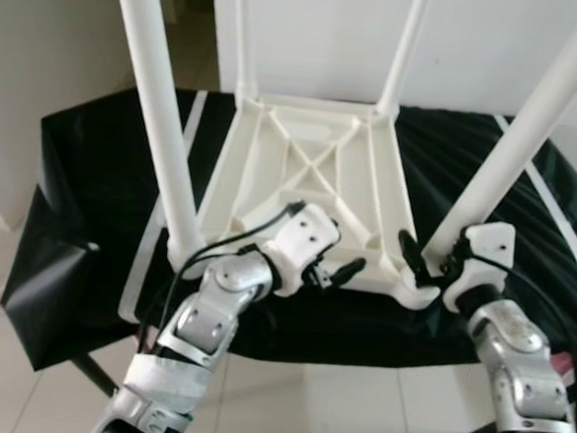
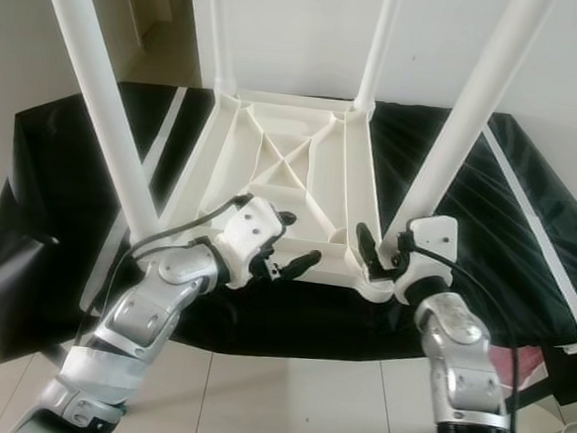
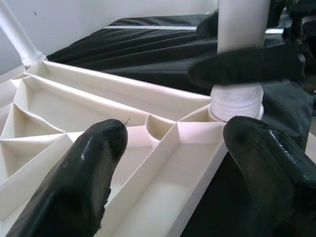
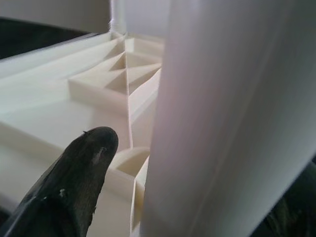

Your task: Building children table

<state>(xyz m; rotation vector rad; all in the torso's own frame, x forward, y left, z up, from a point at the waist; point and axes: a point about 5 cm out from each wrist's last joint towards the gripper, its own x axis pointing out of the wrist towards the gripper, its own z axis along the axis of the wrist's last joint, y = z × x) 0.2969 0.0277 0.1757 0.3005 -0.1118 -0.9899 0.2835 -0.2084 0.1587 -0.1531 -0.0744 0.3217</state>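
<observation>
The children's table lies inverted on the black-draped counter, four legs up. The right gripper is open around the 4 o'clock leg at its socket; the left gripper hovers with jaws spread. Expect light, stiff, slick plastic: grip low, near sockets.

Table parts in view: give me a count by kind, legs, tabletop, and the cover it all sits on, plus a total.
White legs standing up from the corners: 4 (near left, near right, far left, far right)
White tabletop, upside down, ribbed underside up: 1
Black cover underneath: 1
Total: 6
</observation>
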